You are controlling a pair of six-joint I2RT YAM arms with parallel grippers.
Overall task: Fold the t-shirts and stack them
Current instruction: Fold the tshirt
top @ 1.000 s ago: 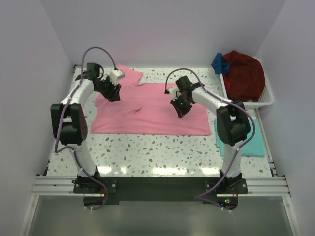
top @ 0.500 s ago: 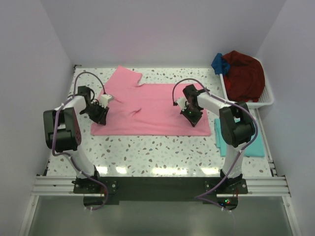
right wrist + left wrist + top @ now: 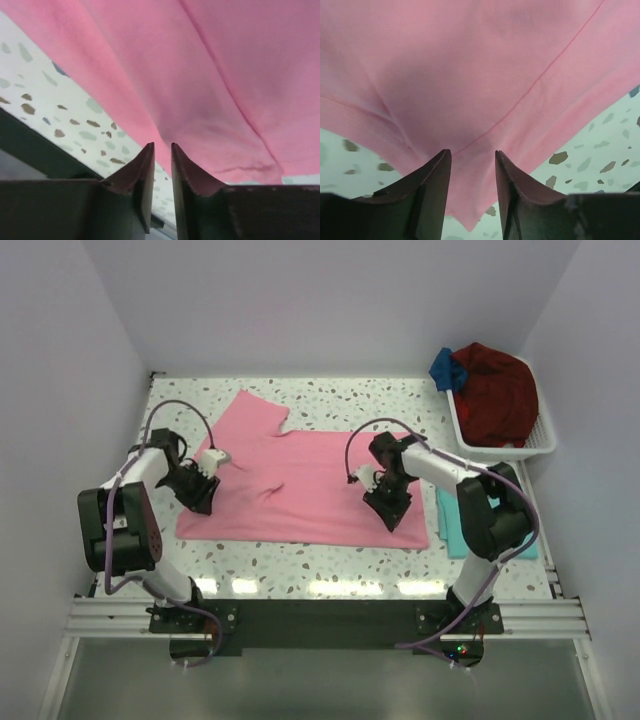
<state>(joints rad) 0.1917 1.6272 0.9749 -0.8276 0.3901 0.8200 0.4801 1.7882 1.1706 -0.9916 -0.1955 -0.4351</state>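
As pink t-shirt (image 3: 300, 480) slid nearer, sleeve (image 3: 255, 412) flattened

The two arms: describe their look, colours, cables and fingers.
The left arm and right arm match: white links, bulky black joint housings, a greyish-purple cable looping along each, black mounting plates at the base. The fingers are dark, wedge-shaped, tapering to tips.

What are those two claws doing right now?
Left gripper: open, jaws apart over the soft pink cloth t-shirt.
Right gripper: barely open at that shirt's near edge.
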